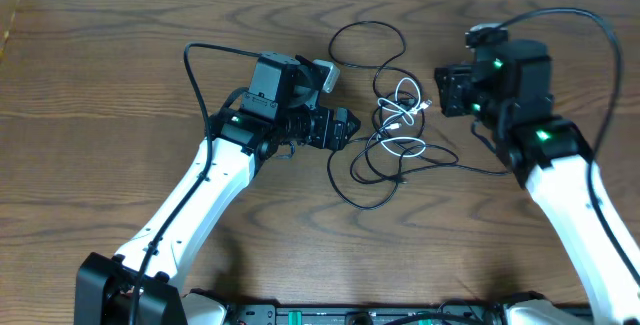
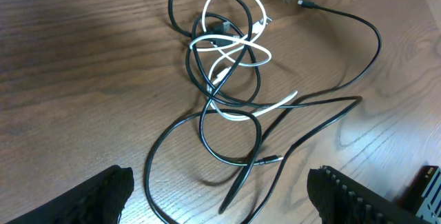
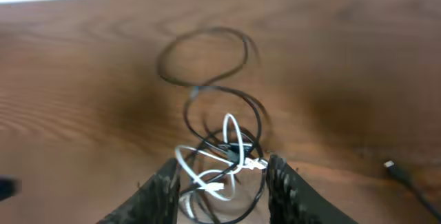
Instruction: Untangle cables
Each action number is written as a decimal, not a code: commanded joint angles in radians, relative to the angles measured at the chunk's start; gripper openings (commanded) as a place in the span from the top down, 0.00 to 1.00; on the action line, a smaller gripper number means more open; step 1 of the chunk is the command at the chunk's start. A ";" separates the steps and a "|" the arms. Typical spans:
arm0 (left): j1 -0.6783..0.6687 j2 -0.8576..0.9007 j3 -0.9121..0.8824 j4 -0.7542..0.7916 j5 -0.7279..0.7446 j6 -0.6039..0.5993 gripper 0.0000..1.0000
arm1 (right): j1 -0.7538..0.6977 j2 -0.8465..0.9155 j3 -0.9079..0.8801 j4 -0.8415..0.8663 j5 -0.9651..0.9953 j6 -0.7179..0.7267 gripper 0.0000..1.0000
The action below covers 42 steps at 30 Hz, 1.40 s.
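Cables: a few thin, long, flexible cables [image 1: 393,130], several black and one white, are knotted into one loose tangle of overlapping loops.
White cable: the white cable [image 2: 272,105] coils in small loops at the heart of the tangle. One pale end trails out to the side, and the black strands cross over and under it.
Black cables: the black cables [image 2: 207,138] make wider rings around the white one. One big loop reaches toward the far edge of the table, and others sag toward the near side.
Loose end: one small black plug [image 2: 303,3] lies flat on the wood, clear of the knot.
Location: the tangle lies on the brown wood-grain table [image 1: 100,65], in the middle and slightly toward the far edge, between the two claws.
Left claw: the black two-finger left claw [image 2: 220,186] is spread wide and holds nothing. It is raised above the table and just beside the tangle's left side, and its wrist view shows a black loop on the table between its fingers.
Right claw: the black two-finger right claw [image 3: 224,189] is released, with its fingers partly apart. It points at the tangle from the right, near the white cable's end. The wrist view is blurred, so I cannot tell whether a finger touches a strand.
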 commanded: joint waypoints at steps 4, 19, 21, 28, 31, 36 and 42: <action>0.001 0.011 0.009 -0.033 -0.052 -0.005 0.14 | -0.002 0.155 0.003 0.076 0.016 -0.007 0.62; -0.067 0.137 0.009 0.004 -0.074 -0.005 0.14 | -0.001 0.421 0.003 0.209 -0.053 -0.006 0.55; -0.086 0.146 0.009 0.013 -0.074 -0.005 0.14 | -0.001 0.447 0.003 0.226 -0.087 -0.007 0.55; -0.130 0.148 0.009 0.016 -0.074 -0.005 0.14 | 0.000 0.509 0.003 0.238 -0.178 -0.006 0.59; -0.135 0.148 0.009 0.017 -0.074 -0.005 0.14 | -0.001 0.516 0.002 0.226 -0.178 -0.006 0.68; -0.135 0.148 0.009 0.016 -0.074 -0.005 0.14 | -0.001 0.515 0.002 0.225 -0.178 -0.006 0.96; -0.135 0.148 0.009 0.017 -0.074 -0.005 0.14 | -0.003 0.466 0.003 0.214 -0.173 -0.006 0.99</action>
